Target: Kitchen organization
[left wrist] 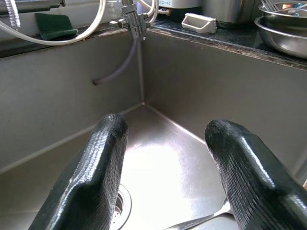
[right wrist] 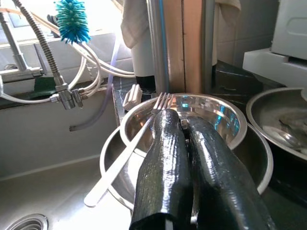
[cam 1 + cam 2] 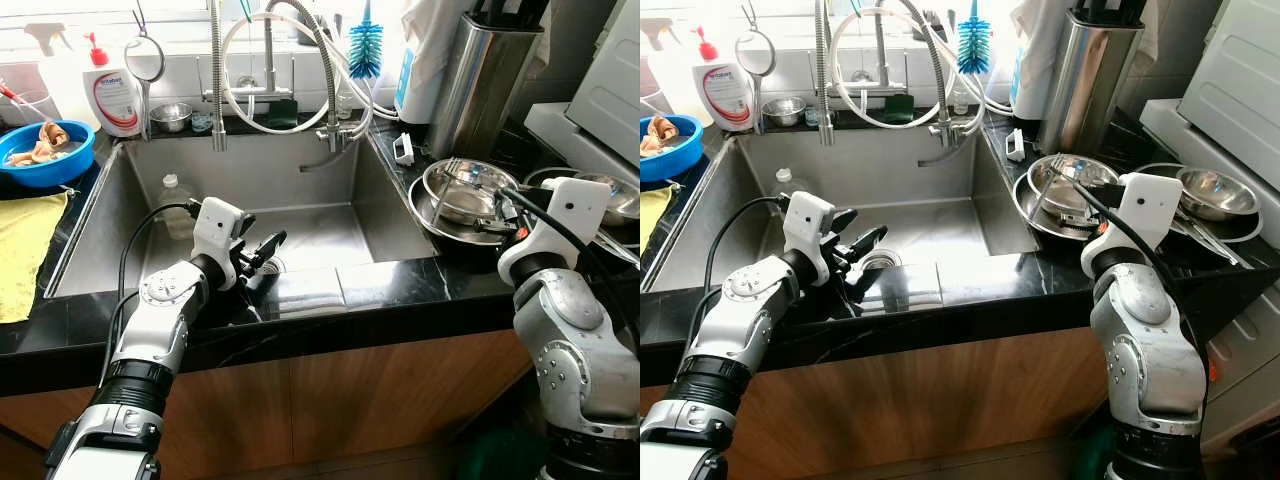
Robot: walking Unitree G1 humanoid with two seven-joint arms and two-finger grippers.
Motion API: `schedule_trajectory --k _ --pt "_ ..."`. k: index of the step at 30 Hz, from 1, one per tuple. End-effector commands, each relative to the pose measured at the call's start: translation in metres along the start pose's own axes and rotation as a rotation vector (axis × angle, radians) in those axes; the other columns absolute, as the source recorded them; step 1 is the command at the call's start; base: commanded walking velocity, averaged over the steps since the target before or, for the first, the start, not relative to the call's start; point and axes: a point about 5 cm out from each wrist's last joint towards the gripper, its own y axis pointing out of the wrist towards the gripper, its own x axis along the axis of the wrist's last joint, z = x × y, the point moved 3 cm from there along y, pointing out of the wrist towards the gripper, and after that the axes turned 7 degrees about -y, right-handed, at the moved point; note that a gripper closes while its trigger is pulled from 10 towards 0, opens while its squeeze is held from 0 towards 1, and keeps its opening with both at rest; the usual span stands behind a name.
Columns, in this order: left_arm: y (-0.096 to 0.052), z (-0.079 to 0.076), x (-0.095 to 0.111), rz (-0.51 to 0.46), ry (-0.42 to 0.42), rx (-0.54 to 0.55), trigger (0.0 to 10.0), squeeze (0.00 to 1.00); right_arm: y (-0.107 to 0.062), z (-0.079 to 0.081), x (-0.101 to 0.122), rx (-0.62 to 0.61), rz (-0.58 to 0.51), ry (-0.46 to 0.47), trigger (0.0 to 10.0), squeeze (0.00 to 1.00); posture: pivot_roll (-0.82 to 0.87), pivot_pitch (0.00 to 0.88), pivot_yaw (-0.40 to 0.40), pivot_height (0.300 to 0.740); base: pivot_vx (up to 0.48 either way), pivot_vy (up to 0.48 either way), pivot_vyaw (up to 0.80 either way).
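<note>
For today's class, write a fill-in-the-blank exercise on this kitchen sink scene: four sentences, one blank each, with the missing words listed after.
1. The left gripper hangs over the sink with its fingers ____.
2. The right gripper reaches over stacked steel bowls with its fingers ____.
3. A fork leans on the rim of the top ____.
4. The bristles of the bottle brush by the faucet are ____.

Missing words: open; shut; bowl; blue
</note>
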Motion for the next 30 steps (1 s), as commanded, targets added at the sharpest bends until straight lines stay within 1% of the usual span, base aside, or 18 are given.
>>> schedule_trajectory --k 1,3,4,8,14,18,21,23,24,27,30 --pt "0.000 0.002 0.002 -0.005 0.013 -0.005 10.0 0.00 -0.003 -0.001 0.014 0.008 -0.040 -0.011 10.0 0.00 0.01 0.000 -0.050 0.740 0.000 0.000 0.00" --pt "0.000 0.002 0.002 -0.005 0.013 -0.005 10.0 0.00 -0.003 -0.002 0.015 0.006 -0.043 -0.011 10.0 0.00 0.01 0.000 -0.049 0.740 0.000 0.000 0.00" --pt "0.000 0.002 0.002 -0.005 0.013 -0.005 10.0 0.00 -0.004 -0.005 0.020 0.001 -0.055 -0.014 10.0 0.00 0.01 0.000 -0.049 0.740 0.000 0.000 0.00" --pt "0.000 0.001 0.003 -0.008 0.012 -0.009 10.0 0.00 -0.005 -0.009 0.028 -0.006 -0.062 -0.030 10.0 0.00 0.01 0.000 -0.047 0.740 0.000 0.000 0.00" --pt "0.001 -0.001 0.003 -0.013 0.007 -0.017 10.0 0.00 -0.007 -0.012 0.030 -0.019 -0.039 -0.049 10.0 0.00 0.01 0.000 -0.047 0.740 0.000 0.000 0.00" --pt "0.001 -0.001 0.003 -0.014 0.007 -0.017 10.0 0.00 -0.007 -0.013 0.036 -0.027 -0.060 -0.042 10.0 0.00 0.01 0.000 -0.046 0.740 0.000 0.000 0.00" --pt "0.002 0.000 0.004 -0.017 0.012 -0.011 10.0 0.00 -0.006 -0.007 0.039 0.012 -0.086 -0.013 10.0 0.00 0.01 0.000 -0.047 0.740 0.000 0.000 0.00" --pt "0.002 0.000 0.004 -0.021 0.009 -0.008 10.0 0.00 -0.005 -0.001 0.040 0.050 -0.097 -0.011 10.0 0.00 0.01 0.000 -0.048 0.740 0.000 0.000 0.00" --pt "0.002 0.000 0.004 -0.026 0.009 -0.003 10.0 0.00 -0.005 0.010 0.044 0.124 -0.135 0.004 10.0 0.00 0.01 0.000 -0.048 0.740 0.000 0.000 0.00" --pt "0.001 0.001 0.004 -0.029 0.012 0.006 10.0 0.00 -0.006 0.025 0.052 0.219 -0.185 0.022 10.0 0.00 0.01 0.000 -0.049 0.740 0.000 0.000 0.00" --pt "0.002 0.001 0.003 -0.031 0.012 0.014 10.0 0.00 -0.005 0.033 0.049 0.271 -0.173 0.020 10.0 0.00 0.01 0.000 -0.050 0.740 0.000 0.000 0.00"
